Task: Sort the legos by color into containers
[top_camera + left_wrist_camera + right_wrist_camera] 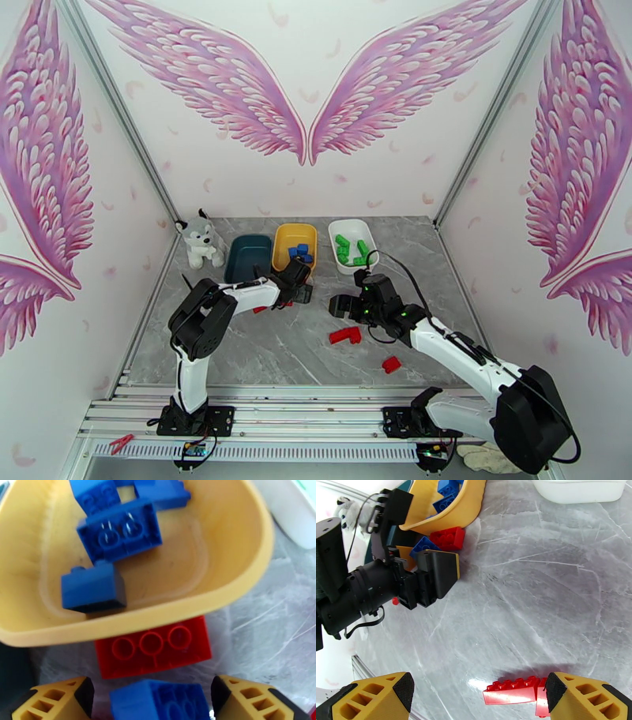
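The yellow tray [294,238] holds several blue legos [118,535], and the white tray [353,234] holds several green legos [347,249]. The dark teal tray [247,256] looks bare inside. My left gripper [152,699] is open at the yellow tray's near rim, around a blue brick [160,703] with a small gap on the left side. A red brick [154,645] lies on the table against that rim. My right gripper [480,695] hangs open mid-table, with a red L-shaped piece [511,691] beside its right finger. Another red brick [391,364] lies nearer the front.
A plush husky [199,241] sits at the back left beside the teal tray. A small red piece [259,309] lies under the left forearm. The left arm [375,586] reaches across the right wrist view. Grey marble table [276,347] stretches between the two arms.
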